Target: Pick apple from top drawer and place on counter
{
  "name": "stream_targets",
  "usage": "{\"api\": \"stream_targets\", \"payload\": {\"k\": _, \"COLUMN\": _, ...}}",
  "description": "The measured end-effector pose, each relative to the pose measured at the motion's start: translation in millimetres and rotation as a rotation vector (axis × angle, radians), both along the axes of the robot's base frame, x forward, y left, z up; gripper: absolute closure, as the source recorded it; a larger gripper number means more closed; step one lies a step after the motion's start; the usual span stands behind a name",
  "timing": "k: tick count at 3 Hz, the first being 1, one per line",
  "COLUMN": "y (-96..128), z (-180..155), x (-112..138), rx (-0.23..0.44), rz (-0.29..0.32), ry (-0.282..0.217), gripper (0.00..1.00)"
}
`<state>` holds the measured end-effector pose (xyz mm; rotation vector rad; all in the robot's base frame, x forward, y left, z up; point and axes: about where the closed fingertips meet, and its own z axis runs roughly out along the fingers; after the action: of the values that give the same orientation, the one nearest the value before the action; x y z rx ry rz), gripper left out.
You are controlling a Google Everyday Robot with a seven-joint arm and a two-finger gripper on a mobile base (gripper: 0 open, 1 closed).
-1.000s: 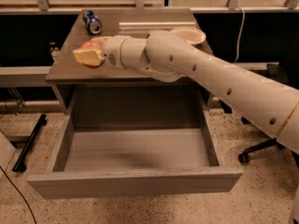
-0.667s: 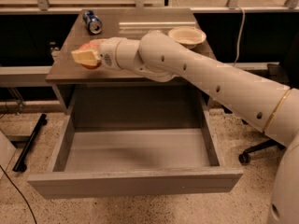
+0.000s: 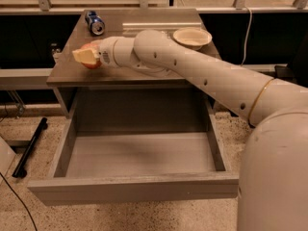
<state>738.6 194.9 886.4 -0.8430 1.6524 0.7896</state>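
My gripper (image 3: 86,57) reaches from the right over the left front part of the counter (image 3: 144,76). Its pale fingers are opening around the apple (image 3: 89,62), whose red skin shows under and between them. The apple sits low, at or just above the dark counter surface; I cannot tell if it touches. The top drawer (image 3: 139,153) is pulled open below, and its grey bottom holds nothing.
A blue soda can (image 3: 94,22) lies on its side at the counter's back left. A cream bowl (image 3: 192,36) stands at the back right. My arm crosses the counter's right half. A black bar (image 3: 30,147) lies on the floor at left.
The gripper with the apple has shifted slightly left and forward over the counter's left side, staying low. Nothing else has moved.
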Motion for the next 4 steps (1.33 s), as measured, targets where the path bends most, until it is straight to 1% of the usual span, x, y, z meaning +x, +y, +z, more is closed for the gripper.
{"api": "stream_targets", "payload": {"k": 1, "y": 3.8, "z": -6.6, "x": 16.9, "rx": -0.032, "rz": 0.000, "ry": 0.007, "gripper": 0.59}}
{"api": "stream_targets", "payload": {"k": 3, "y": 6.3, "z": -8.3, "x": 16.8, "rx": -0.035, "rz": 0.002, "ry": 0.008, "gripper": 0.12}}
{"api": "stream_targets", "payload": {"k": 4, "y": 8.5, "z": -8.9, "x": 16.1, "rx": -0.035, "rz": 0.006, "ry": 0.009, "gripper": 0.00}}
